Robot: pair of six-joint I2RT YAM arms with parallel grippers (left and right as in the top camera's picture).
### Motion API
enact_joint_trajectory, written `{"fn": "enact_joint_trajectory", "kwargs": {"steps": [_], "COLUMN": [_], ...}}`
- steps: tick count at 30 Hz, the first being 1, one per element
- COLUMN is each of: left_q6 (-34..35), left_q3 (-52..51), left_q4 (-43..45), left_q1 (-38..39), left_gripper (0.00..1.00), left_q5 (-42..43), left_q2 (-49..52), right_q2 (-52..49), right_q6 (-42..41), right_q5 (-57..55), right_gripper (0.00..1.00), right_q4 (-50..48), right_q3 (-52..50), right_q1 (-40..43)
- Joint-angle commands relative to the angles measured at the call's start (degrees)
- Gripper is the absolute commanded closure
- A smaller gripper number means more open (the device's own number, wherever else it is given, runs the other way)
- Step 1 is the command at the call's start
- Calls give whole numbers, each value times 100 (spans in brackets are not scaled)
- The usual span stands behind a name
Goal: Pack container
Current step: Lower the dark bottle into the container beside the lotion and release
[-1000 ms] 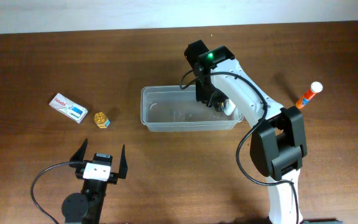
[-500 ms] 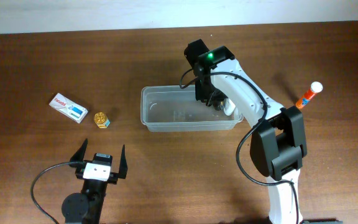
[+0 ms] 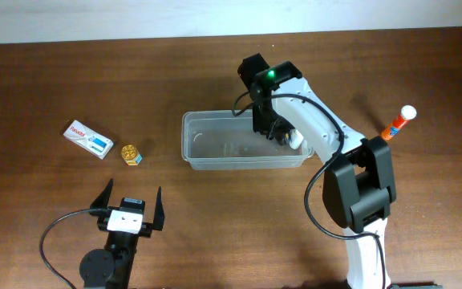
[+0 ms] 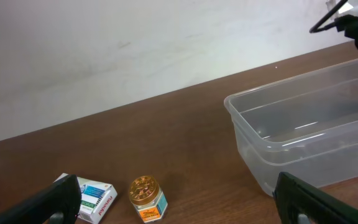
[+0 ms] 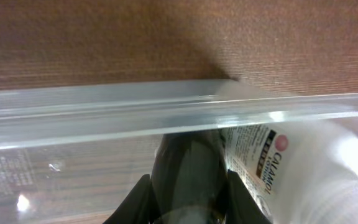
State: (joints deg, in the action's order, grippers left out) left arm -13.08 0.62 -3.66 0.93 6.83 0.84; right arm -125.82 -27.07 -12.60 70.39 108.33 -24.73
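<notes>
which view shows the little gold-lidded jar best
Left wrist: the jar is close, with its embossed gold lid and blue and orange label clear, beside the white box. Overhead shows it only as a small gold speck. Right wrist doesn't show it.

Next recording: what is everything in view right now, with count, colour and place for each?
container: one, clear plastic, centre of the table.
lotion bottle: one, white with a printed label, inside the container's right end.
tube: one, orange with a white cap, far right of the table.
box: one, white with blue and red print, left side.
jar: one, small, gold lid, just right of the box.
table: one, dark brown wood.
left gripper: black, open, empty, near edge.
right gripper: black, shut, down in the container beside the bottle; any grip on it unclear.
</notes>
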Motion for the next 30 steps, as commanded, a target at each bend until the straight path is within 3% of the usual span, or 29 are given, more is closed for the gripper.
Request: {"fn": "enact_joint_trajectory", "kwargs": {"steps": [1,12,14,19,30], "left_q6": [-68,-68,-70,-68,-68], "left_q3": [-13,-13,-13,-13,-13], "left_q4": [-31,-31,-31,-31,-31], "left_q1": [-35,-35,-35,-35,-35], "left_gripper": [1,1,1,1,1], "left_q5": [-24,-24,-24,-24,-24], "left_q2": [-50,-50,-50,-50,-50], "right_q2": [168,168,168,168,170], "right_q6": [-94,-90,-90,-90,-85], "right_q5": [-116,-98,-98,-98,-101], "right_gripper": [81,80,71,65,64], "right_q4": [-74,-129,-127,-127,-122], "right_q3": [-109,-120,-120,-120,-116], "right_q1": [17,17,17,17,17]}}
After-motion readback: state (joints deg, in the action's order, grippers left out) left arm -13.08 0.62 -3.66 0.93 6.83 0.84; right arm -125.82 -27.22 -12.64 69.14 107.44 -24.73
